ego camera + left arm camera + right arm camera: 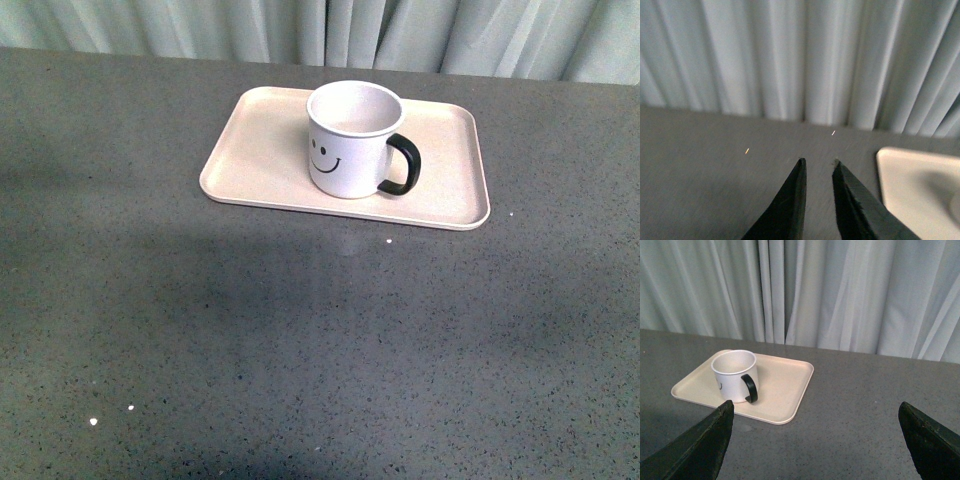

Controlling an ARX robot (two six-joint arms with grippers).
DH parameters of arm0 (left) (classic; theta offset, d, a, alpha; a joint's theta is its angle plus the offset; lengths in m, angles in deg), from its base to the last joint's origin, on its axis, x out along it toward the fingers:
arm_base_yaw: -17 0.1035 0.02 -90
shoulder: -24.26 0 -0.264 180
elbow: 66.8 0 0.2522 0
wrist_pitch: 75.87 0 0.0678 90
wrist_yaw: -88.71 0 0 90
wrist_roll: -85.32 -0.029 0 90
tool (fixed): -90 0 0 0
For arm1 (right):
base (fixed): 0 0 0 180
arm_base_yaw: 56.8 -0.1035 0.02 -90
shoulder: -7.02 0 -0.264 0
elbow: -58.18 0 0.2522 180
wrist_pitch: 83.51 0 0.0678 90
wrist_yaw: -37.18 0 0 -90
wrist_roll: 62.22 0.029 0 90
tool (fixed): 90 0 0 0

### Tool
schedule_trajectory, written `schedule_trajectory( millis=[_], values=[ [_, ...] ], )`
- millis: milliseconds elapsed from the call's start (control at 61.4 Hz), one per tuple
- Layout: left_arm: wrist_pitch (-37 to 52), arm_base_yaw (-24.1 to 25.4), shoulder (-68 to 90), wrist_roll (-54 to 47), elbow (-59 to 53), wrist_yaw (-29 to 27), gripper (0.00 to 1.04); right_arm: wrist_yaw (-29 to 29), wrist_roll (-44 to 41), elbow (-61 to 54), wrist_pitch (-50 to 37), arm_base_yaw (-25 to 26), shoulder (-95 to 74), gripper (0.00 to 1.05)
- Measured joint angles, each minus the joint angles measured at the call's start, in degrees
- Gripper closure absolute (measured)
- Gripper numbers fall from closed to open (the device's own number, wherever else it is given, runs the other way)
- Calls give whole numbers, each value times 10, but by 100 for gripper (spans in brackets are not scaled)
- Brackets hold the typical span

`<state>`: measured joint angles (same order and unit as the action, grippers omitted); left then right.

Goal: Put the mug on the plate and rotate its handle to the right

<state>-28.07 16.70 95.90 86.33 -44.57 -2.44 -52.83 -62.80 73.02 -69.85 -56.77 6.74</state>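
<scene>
1. The mug (pixel 350 140) stands upright on the plate (pixel 260 160), in the upper middle of the front view, a little right of the plate's centre.
2. Its handle (pixel 403 165) points to the right of the frame, and the black smiley face looks toward the camera, turned slightly left.
3. The mug is empty, with its white inside showing.
4. The plate lies flat on the grey speckled table (pixel 300 350), long side across the frame, just in front of the pale curtain (pixel 420 30).
5. Neither arm shows in the front view, and the lower half of that frame is bare table.
6. In the right wrist view the right gripper (pixel 815 412) is spread wide. Its two dark fingers (pixel 705 445) sit at opposite sides of the picture with nothing between them.
7. Past that gripper the mug (pixel 734 374) sits on the plate (pixel 785 385), well apart from the fingers, handle (pixel 751 388) toward the camera.
8. In the left wrist view, which is somewhat blurred, the left gripper (pixel 817 167) has its fingers (pixel 790 205) drawn close, with a narrow gap and nothing in it.
9. It hangs over the table (pixel 715 165), with one rounded corner of the plate (pixel 910 190) near it and the curtain (pixel 790 60) behind.
</scene>
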Motion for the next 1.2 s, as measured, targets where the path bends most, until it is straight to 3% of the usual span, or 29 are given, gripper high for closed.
schedule_trajectory(
  millis=[33, 651, 1204],
  values=[
    [-6, 0, -12, 1, -9, 7, 104, 0, 0, 0, 0, 0, 0, 9],
    [-238, 1, -325, -4, -77, 12, 103, 0, 0, 0, 0, 0, 0, 9],
    [-407, 1, -508, -4, -77, 12, 103, 0, 0, 0, 0, 0, 0, 9]
  ],
)
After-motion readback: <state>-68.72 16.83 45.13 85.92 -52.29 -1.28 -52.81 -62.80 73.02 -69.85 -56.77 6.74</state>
